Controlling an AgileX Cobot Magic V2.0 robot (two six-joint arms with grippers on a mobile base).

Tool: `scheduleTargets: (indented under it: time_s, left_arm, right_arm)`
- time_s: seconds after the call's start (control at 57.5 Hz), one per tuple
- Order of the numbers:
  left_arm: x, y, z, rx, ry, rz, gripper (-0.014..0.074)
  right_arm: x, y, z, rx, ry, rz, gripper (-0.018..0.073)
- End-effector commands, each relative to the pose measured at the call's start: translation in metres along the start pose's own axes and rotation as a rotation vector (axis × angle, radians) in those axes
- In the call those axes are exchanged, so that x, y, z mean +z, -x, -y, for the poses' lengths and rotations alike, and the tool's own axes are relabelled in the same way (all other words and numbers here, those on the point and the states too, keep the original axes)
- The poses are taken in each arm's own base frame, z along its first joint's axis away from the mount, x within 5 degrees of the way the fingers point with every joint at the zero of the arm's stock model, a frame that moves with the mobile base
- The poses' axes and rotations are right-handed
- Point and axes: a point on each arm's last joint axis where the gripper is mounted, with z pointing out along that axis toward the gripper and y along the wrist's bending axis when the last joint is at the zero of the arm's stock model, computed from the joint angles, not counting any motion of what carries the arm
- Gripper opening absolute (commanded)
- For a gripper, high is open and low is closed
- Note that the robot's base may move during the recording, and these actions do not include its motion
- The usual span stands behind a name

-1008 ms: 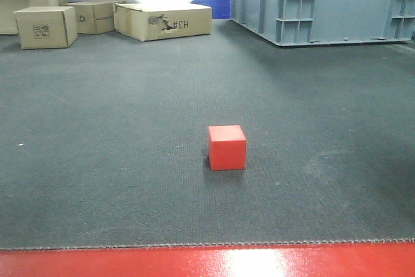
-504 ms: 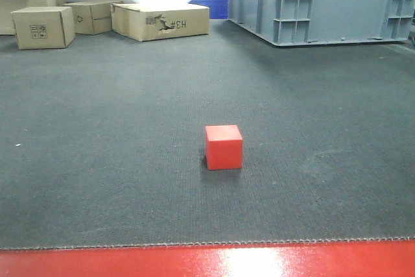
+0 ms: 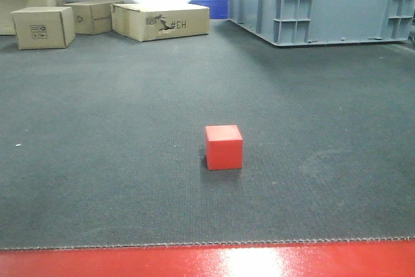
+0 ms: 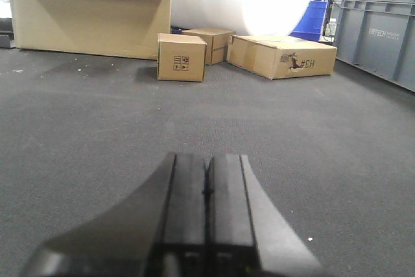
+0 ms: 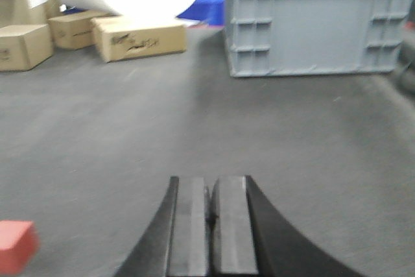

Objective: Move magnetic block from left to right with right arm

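Observation:
The magnetic block (image 3: 224, 147), a small red cube, rests on the dark carpet near the middle of the front view. Its corner also shows at the lower left edge of the right wrist view, as the magnetic block (image 5: 15, 245). My right gripper (image 5: 209, 189) is shut with nothing between its fingers, well to the right of the cube and apart from it. My left gripper (image 4: 207, 163) is shut and empty too, high over bare carpet. Neither arm appears in the front view.
Tan cardboard boxes (image 3: 161, 21) stand at the back left, with a smaller box (image 3: 43, 26) beside them. A large grey plastic crate (image 3: 321, 3) fills the back right. A red floor strip (image 3: 207, 262) borders the carpet's near edge.
The front view shifted slightly between one second and half a second ago, so the cube and boxes sit a little left; since then they have stayed still, but my right gripper has risen and turned and is still moving.

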Motion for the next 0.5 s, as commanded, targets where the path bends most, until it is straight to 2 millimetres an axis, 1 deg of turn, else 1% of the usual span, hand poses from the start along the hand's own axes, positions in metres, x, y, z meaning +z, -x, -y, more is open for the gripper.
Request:
scheduleTargets:
  time_s: [0.0,0.296,0.365,0.487]
  left_arm:
    - [-0.001,0.006,0.0,-0.006,-0.003,0.087,-0.0126]
    - [-0.001,0.006,0.0,-0.006,-0.003,0.087,-0.0126]
    - [-0.001,0.006,0.0,-0.006,-0.003,0.087,-0.0126]
    - [-0.001,0.006,0.0,-0.006,-0.003,0.087,-0.0126]
  right_arm:
    - [-0.001,0.01,0.004,-0.049,-0.048,0.141,0.0027]
    - [-0.021,-0.027,0.011,-0.06,-0.14,0.193,0.0027]
    - [-0.022,-0.036,0.012,-0.059,-0.145,0.197,0.0027]
    - [-0.021,-0.038,0.012,-0.074,-0.144,0.169,0.0027]
